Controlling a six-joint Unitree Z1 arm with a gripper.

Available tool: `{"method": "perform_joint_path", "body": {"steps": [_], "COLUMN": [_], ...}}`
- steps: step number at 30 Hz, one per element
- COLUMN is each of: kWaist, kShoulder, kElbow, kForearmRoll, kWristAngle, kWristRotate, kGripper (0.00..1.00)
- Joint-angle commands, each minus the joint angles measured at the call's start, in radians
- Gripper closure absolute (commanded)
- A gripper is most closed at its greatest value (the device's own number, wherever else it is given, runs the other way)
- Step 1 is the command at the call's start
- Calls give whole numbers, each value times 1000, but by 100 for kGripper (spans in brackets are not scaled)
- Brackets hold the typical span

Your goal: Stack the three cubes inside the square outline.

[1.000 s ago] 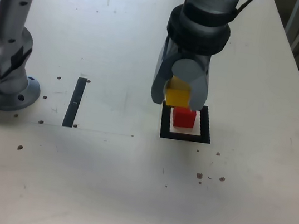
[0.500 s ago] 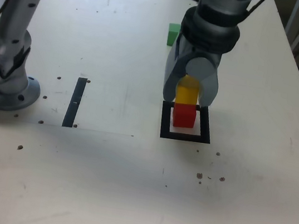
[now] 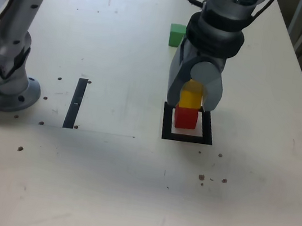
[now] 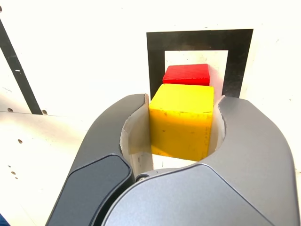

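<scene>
End effector [image 3: 192,99] positioned over square outline [image 3: 164,127] at centre-right of worktop [image 3: 109,163] in exterior view; jaws closed against both sides of yellow cube [image 3: 191,98], grasping it. Wrist view confirms: yellow cube [image 4: 181,120] pinched between grey fingers [image 4: 117,127], pads in contact on two opposite faces. Yellow cube seated directly above red cube [image 3: 185,118]; whether touching or just clear, cannot tell. Red cube [image 4: 186,74] resting on white centre of outline [image 4: 155,56], within black border. Green cube [image 3: 176,35] lying alone on worktop, well apart from outline, toward far edge and partly hidden behind arm. Straight black strip [image 3: 76,102] on worktop to exterior view's left of outline, separate from it. Arm base [image 3: 7,83] mounted at exterior view's left edge. Small dark specks scattered across worktop surface.
</scene>
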Motion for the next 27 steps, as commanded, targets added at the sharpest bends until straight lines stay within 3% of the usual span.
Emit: {"method": "perform_joint_path", "body": {"steps": [1,11,27], "kWaist": [3,14,21], "kShoulder": [9,14,11], "kElbow": [6,15,38], "kForearmRoll": [-6,-13,-15], "kWristAngle": [-5,-10,-35], "kWristRotate": [2,2,7], "kGripper": [83,69,29]}}
